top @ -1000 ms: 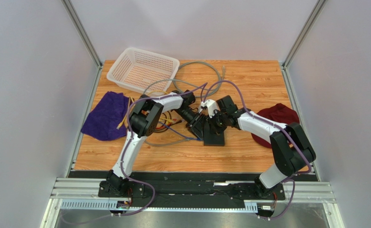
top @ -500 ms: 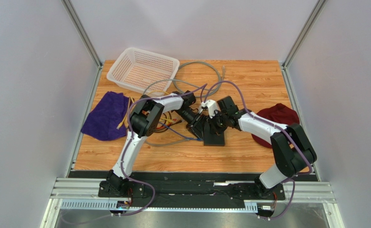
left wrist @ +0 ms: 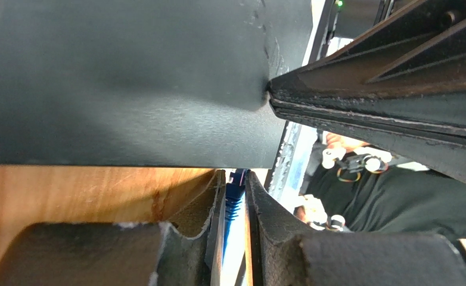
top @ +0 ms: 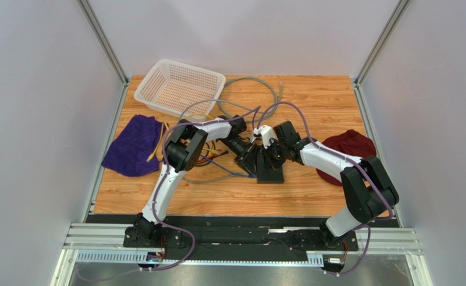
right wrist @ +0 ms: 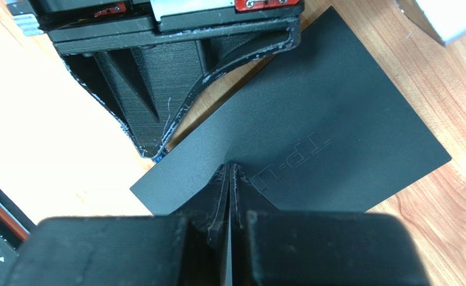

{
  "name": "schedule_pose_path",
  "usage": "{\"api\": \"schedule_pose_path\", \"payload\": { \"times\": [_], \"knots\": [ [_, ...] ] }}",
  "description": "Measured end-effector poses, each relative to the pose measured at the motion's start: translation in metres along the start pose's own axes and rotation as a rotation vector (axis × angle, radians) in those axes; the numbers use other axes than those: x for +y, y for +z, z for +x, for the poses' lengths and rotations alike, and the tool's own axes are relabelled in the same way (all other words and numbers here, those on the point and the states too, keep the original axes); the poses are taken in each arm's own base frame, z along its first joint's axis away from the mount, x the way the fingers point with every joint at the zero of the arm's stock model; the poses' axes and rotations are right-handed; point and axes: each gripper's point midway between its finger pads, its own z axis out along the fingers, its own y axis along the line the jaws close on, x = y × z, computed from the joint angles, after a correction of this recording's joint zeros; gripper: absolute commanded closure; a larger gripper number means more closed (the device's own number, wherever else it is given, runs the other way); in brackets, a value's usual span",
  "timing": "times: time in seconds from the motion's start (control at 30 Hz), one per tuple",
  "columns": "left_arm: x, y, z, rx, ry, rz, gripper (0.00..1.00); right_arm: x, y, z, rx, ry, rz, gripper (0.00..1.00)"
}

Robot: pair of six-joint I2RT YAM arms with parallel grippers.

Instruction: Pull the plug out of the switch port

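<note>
Switch (right wrist: 336, 119) lies flat on the counter (top: 313, 95) beneath the right tool (right wrist: 230, 176), whose closed fingers press its top, while the left tool (left wrist: 235, 179) beside its edge pinches the blue plug (left wrist: 234, 205), apparently not yet out, so the pull itself remains.

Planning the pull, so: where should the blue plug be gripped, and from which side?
Pinch the plug by its short body just outside the switch, coming level from the socket edge: it juts straight out there, slim enough to pinch.
</note>
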Motion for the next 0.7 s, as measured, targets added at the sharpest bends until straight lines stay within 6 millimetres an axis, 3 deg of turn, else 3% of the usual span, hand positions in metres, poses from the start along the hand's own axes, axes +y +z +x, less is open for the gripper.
{"api": "schedule_pose_path", "payload": {
  "times": [0.7],
  "knots": [
    [0.0031,-0.0043,0.0086,0.047,0.078,-0.039,1.00,0.0000,0.0003,-0.0002,-0.016,-0.007,0.002,0.97]
  ]
}}
